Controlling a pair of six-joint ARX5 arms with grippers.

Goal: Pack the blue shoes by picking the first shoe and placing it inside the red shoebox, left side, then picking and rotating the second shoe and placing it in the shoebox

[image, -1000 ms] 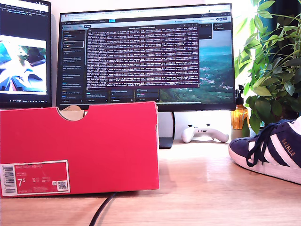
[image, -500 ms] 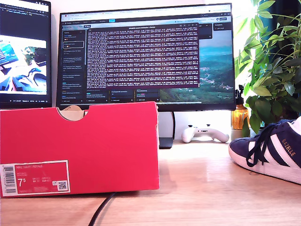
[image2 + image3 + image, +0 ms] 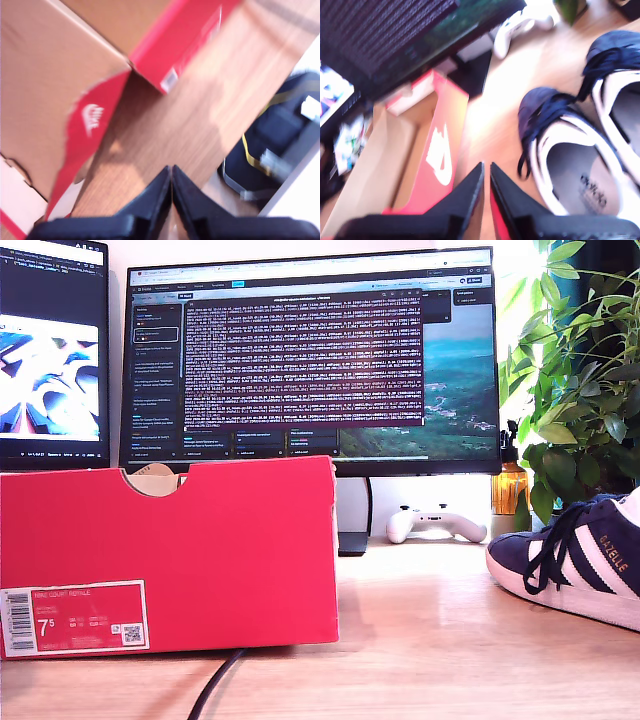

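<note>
both blue shoes point(image 3: 570, 165) are outside the red shoebox point(image 3: 170, 555), so i judge that the packing has not started yet. in the second wrist view the two shoes lie side by side on the wooden table point(image 3: 430, 640), openings up, and the open box stands just beside them with a strip of bare wood between. the part of the box inside that this view shows is bare brown cardboard; the rest of the inside i cannot see. in the exterior view only one shoe point(image 3: 575, 560) shows, at the exterior view's right edge, well apart from the box at the exterior view's left.

my second gripper point(image 3: 486, 172) hangs above the gap between box and nearer shoe, its fingers pressed almost together and holding nothing. my first gripper point(image 3: 171, 175) is over bare table near a corner of the box, fingers also closed on nothing. this view is blurred, so small details are uncertain.

all steps are left: take the first shoe, place it in the box, then take the second, turn it, and place it too.
</note>
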